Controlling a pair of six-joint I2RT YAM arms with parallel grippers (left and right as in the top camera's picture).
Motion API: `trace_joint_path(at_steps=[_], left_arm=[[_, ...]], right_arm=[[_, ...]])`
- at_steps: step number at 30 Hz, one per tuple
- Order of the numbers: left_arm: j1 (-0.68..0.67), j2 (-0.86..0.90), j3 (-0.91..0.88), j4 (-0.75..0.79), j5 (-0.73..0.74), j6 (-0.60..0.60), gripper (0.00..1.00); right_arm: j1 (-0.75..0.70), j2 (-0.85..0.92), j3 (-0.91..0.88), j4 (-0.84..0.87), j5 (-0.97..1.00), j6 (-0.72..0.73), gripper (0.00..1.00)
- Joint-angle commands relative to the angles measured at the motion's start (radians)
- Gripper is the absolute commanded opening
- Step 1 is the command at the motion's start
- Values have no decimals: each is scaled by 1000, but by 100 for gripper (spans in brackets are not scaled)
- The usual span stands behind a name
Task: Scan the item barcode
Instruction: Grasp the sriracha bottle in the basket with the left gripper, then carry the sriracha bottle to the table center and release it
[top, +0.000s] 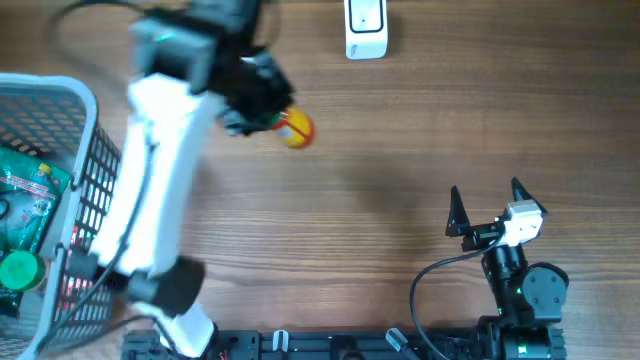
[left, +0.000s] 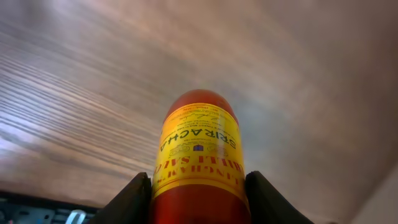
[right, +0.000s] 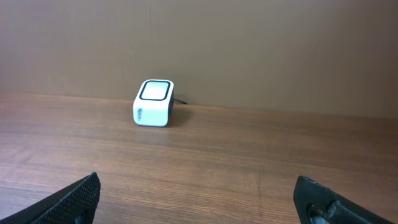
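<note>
Left gripper (left: 198, 180) clamped on sriracha bottle (left: 199, 143) high above table | long axis straight out from gripper, label upside down | I can't see barcode; gripped end hidden | right gripper (top: 487, 197) wide open, empty

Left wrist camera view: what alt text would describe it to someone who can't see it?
A red sriracha bottle with a yellow label, its text upside down, is clamped between the two black fingers of the left gripper. A blurred wooden table fills the background.

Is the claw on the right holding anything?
No, the right claw is spread wide open with nothing inside it.
</note>
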Motion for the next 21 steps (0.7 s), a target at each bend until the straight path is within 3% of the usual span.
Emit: trace_joint_path(at_steps=[1, 8, 13, 18, 20, 21], left_arm=[[-117, 140, 2, 1, -58, 12, 31], [-248, 359, 2, 96, -97, 12, 36], [-296, 417, 2, 144, -192, 12, 36], [-331, 468, 2, 183, -193, 4, 36], [-338, 468, 2, 184, -194, 4, 47], [-339, 468, 2, 183, -194, 4, 57]], right_arm=[[5, -2, -1, 4, 15, 5, 100], [5, -2, -1, 4, 14, 4, 100], [5, -2, -1, 4, 15, 4, 100], [5, -2, -1, 4, 15, 5, 100], [5, -2, -1, 4, 14, 5, 100], [5, -2, -1, 4, 15, 4, 100]])
